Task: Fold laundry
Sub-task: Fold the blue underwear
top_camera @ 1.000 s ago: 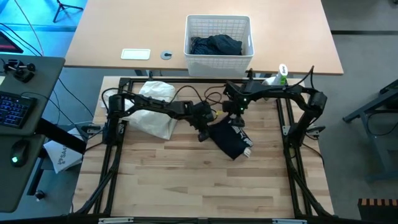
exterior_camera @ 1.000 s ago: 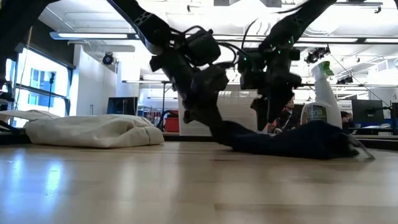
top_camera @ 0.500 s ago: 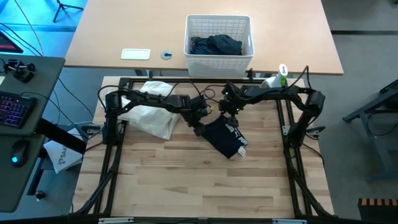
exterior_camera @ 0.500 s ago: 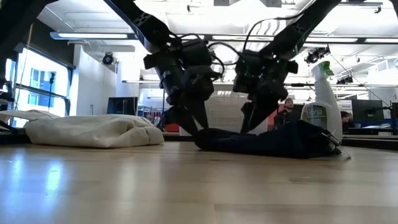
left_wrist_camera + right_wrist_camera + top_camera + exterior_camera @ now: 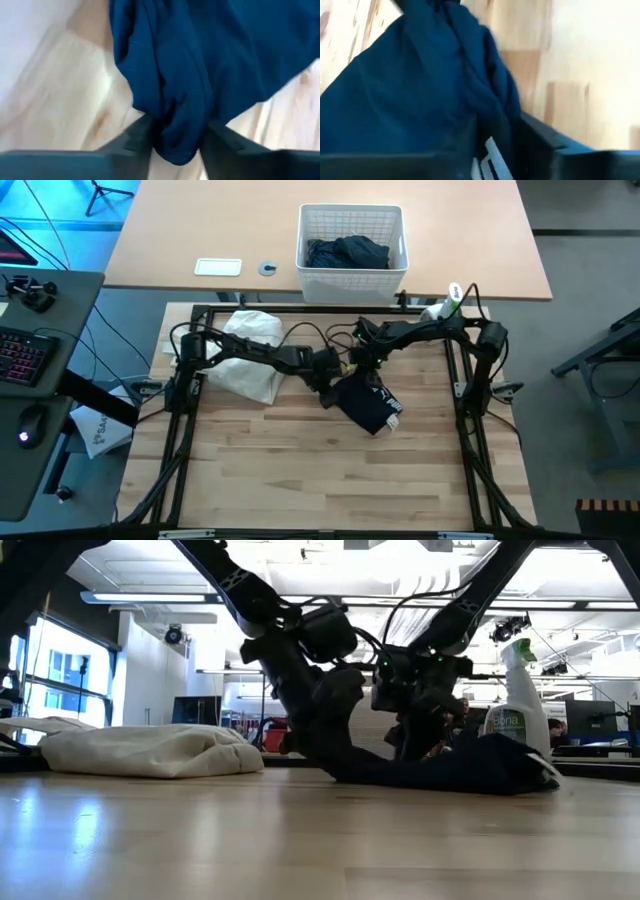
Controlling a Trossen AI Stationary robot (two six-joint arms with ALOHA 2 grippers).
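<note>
Both grippers pinch one dark navy garment, fold barely begun.

High view: the left gripper (image 5: 327, 376) and right gripper (image 5: 362, 366) meet at the navy garment (image 5: 368, 405), a rumpled rectangle on the plank table (image 5: 300, 470); more dark laundry (image 5: 345, 252) waits in the white lattice basket (image 5: 398, 225). Low view: soft cloth lies low (a cream heap (image 5: 150, 750) sits apart). Wrist views: each gripper's fingers hold a bunched fold of matte fabric.
</note>
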